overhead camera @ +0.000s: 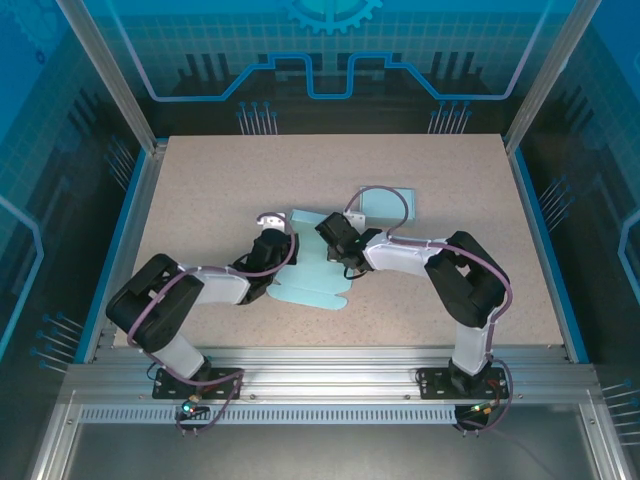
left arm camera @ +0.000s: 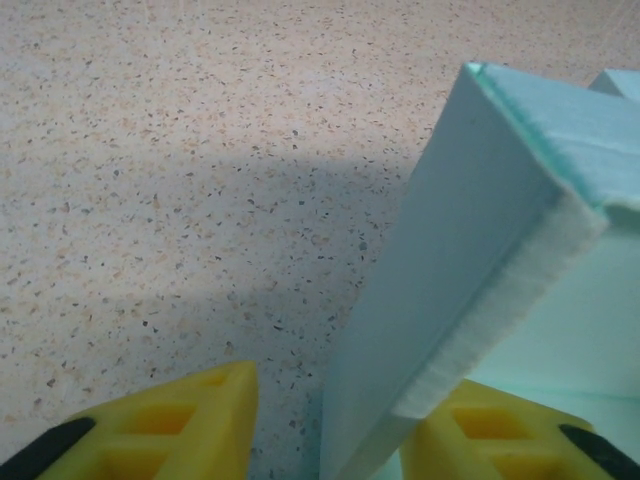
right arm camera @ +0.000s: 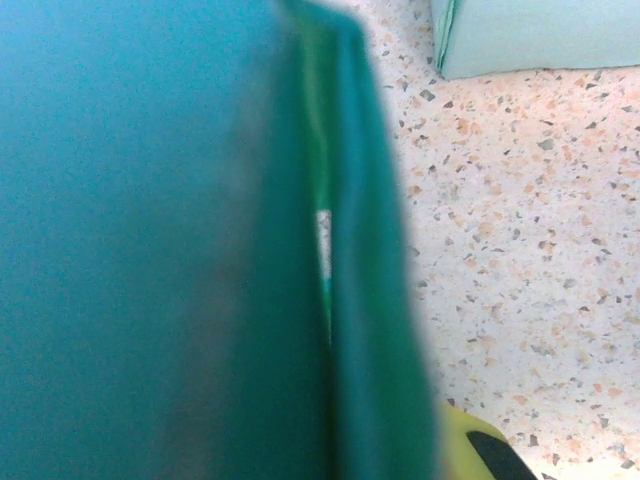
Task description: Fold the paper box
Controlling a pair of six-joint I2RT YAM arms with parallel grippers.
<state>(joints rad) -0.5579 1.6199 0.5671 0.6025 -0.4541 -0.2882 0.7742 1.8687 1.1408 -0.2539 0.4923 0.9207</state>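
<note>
The paper box [overhead camera: 312, 275] is a light teal cardboard sheet, lying mostly flat in the middle of the table. My left gripper [overhead camera: 268, 245] is at its left edge. In the left wrist view a raised flap [left arm camera: 470, 240] stands between the yellow fingers [left arm camera: 190, 430], leaning on the right one with a gap to the left one, so the gripper [left arm camera: 345, 388] is open. My right gripper [overhead camera: 338, 245] is at the box's right edge, shut on an upright panel. That panel [right arm camera: 200, 250] fills the left of the right wrist view, beside one yellow finger [right arm camera: 472, 448].
A second light teal folded piece [overhead camera: 388, 203] lies just behind the right gripper, also seen in the right wrist view [right arm camera: 540, 35]. The speckled beige tabletop [overhead camera: 230, 180] is bounded by a blue rim and aluminium posts.
</note>
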